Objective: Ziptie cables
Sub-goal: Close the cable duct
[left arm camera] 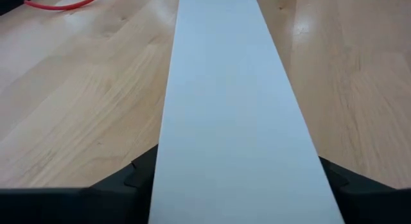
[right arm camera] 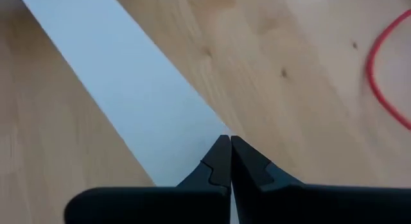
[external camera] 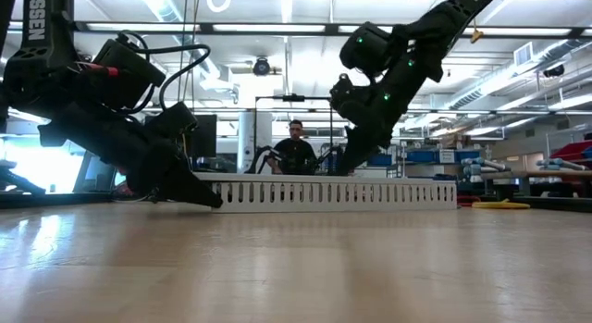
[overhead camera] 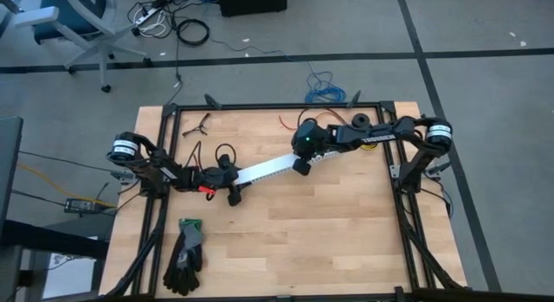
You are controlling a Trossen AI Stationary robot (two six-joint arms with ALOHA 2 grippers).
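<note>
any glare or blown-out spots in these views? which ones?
Low view: ceiling strip lights are bright and a window at far left is blown out, with sheen on the table. Left wrist view: the white channel reads nearly featureless, and glare patches sit on the wood beside it. Right wrist view: even light, soft reflections. High view: flat, no harsh shadows.

A lab or workshop hall. Strip ceiling lights (external camera: 139, 27) cross the upper frame. A person (external camera: 296, 149) sits mid-frame, with stocked shelves (external camera: 435, 156) at right.
</note>
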